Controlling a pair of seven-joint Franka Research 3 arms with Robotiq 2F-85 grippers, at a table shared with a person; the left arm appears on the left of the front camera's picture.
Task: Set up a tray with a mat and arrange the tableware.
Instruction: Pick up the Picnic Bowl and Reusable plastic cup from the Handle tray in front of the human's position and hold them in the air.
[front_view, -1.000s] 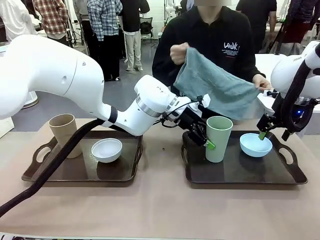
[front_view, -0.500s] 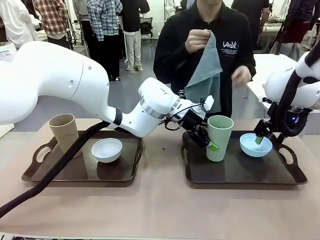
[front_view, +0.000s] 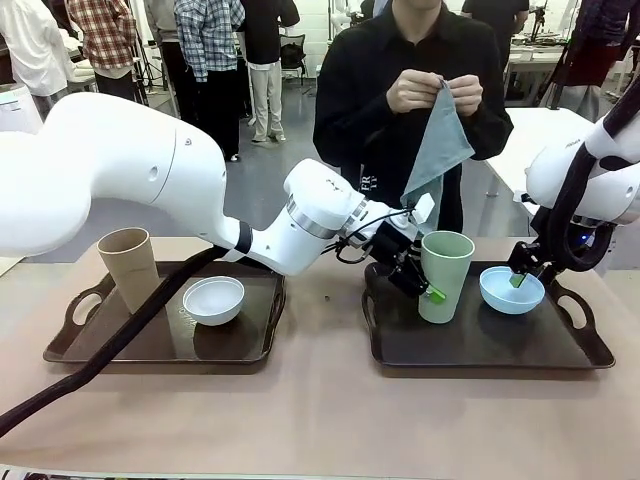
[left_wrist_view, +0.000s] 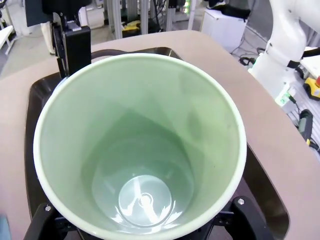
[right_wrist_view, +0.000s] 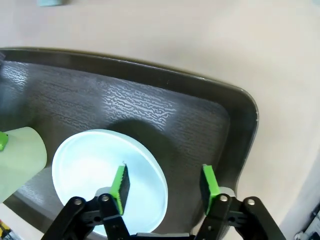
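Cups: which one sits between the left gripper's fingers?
The pale green cup, on the right tray; the tan cup stands free on the left tray.

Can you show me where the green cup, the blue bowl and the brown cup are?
pale green cup (front_view: 450, 268): front view, middle of its side wall.
light blue bowl (front_view: 503, 298): front view, its near outer wall.
tan cup (front_view: 128, 268): front view, middle of its side.

Robotics lab or open demo hall. At the near side of the tan table (front_view: 320, 420), a white robot arm (front_view: 120, 170); beyond it, grey floor (front_view: 240, 190), standing onlookers (front_view: 225, 60), a white workbench (front_view: 535, 140); beside it, floor cables (left_wrist_view: 243, 61) and a red emergency-stop button (left_wrist_view: 312, 87).
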